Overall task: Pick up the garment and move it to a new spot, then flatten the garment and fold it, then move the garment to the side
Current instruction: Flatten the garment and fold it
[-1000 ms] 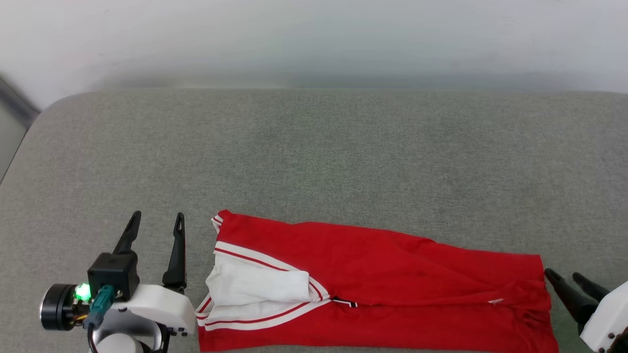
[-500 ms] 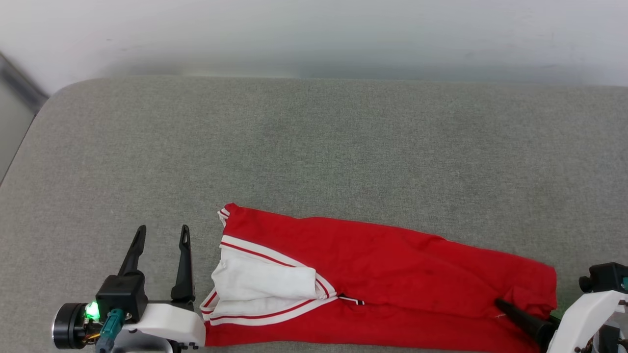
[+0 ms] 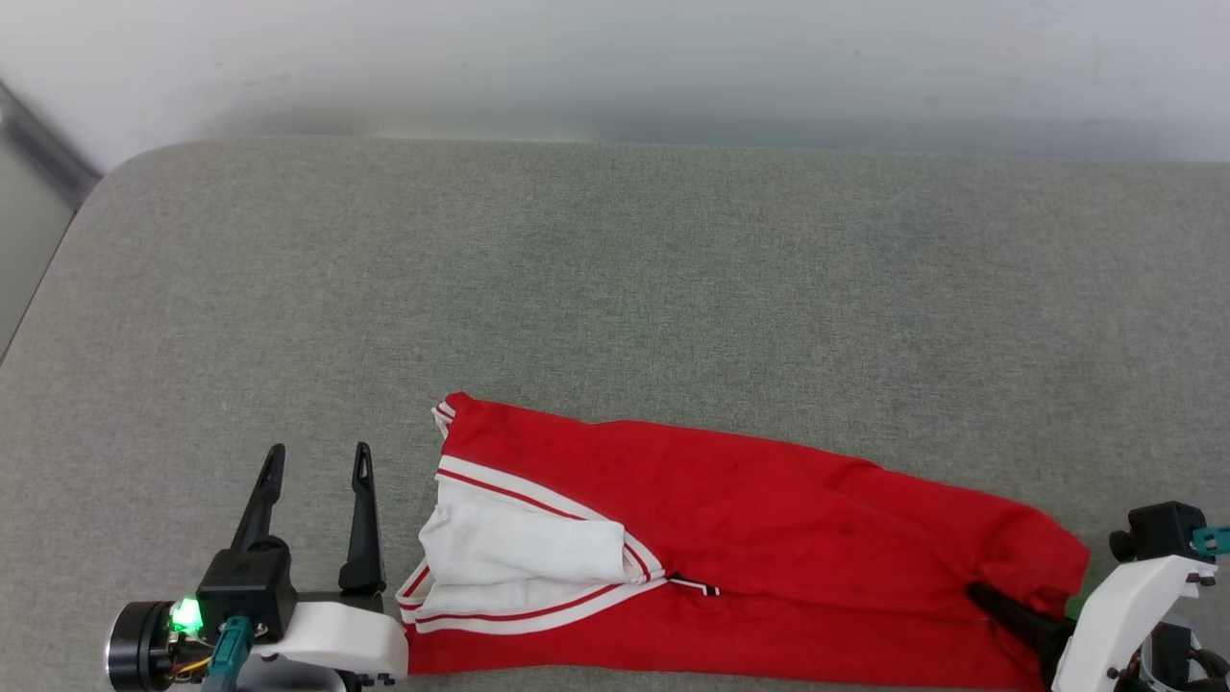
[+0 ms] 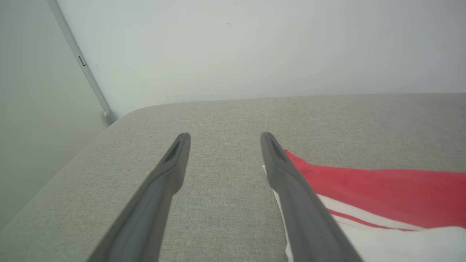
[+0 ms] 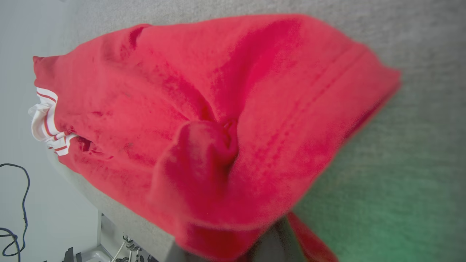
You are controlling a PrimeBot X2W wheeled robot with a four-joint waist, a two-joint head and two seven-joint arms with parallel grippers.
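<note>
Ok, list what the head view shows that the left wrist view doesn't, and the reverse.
Head view: the shirt along its full length, from striped end to plain red end, and the right gripper closed on that red end at the lower right.
Left wrist view: more of the grey strip running down the wall corner beyond the cushion's edge.
Both: the grey cushion, the pale wall, the shirt's red-and-white striped end, and the left gripper open beside it, holding nothing.
</note>
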